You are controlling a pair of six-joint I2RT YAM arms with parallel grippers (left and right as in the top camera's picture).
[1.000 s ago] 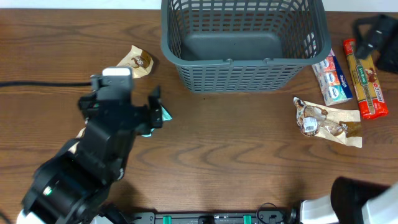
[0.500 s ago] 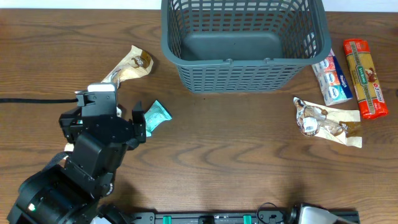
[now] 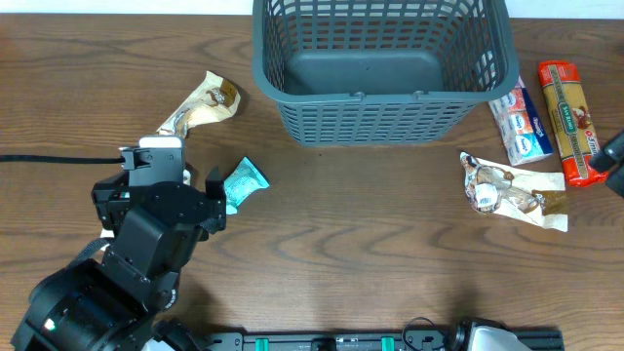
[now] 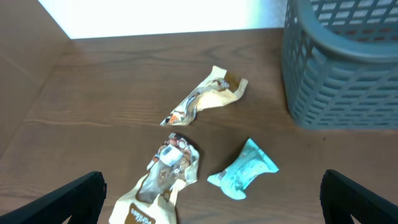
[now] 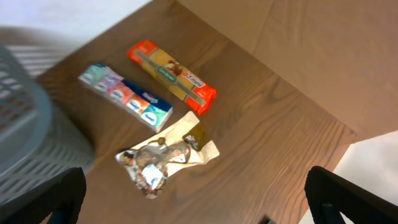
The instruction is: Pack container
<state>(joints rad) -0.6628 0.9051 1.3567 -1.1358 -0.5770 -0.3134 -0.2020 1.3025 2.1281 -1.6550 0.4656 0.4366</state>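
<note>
Dark wood-grain table (image 3: pixel 370 224), white beyond its edge, left gripper (image 4: pixel 214 202) and right gripper (image 5: pixel 199 199) spread wide, empty

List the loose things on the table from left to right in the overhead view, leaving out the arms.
beige snack packet → teal packet → container → blue-and-white packet → red packet. The crumpled packet overlaps the container and the blue-and-white packet sideways, so I omit it.

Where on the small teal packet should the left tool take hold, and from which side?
Grip the teal packet across its narrow middle, coming straight down from above: it lies flat on the table, slanted, so turn the jaws across its long axis.
</note>
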